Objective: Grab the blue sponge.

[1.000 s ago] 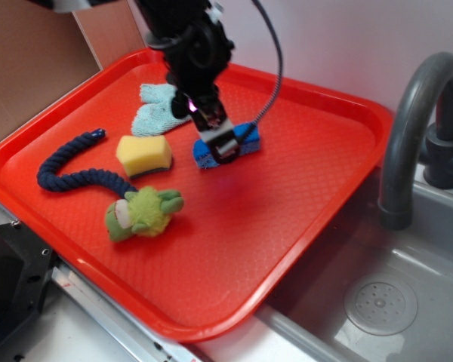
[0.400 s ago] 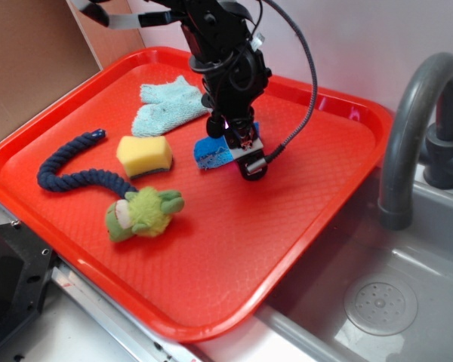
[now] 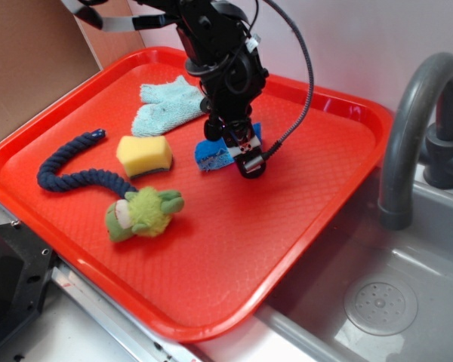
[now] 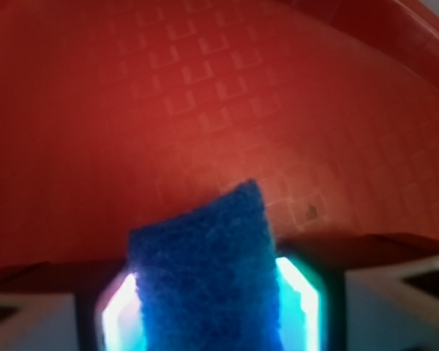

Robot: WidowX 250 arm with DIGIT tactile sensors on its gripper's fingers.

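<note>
Gripper jaws stand on either side of the blue sponge, closed on it or nearly so; the wrist view shows the sponge filling the gap between the two lit pads. It sits near the middle of the red tray, just right of the yellow sponge and below the teal mitt. Its long axis runs left to right across the tray, and the fingers hold its right end. Lifting straight up looks like the remaining move.

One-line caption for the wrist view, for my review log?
Wrist view: blue sponge sits between the gripper fingers, which press its sides, above the red tray.
</note>
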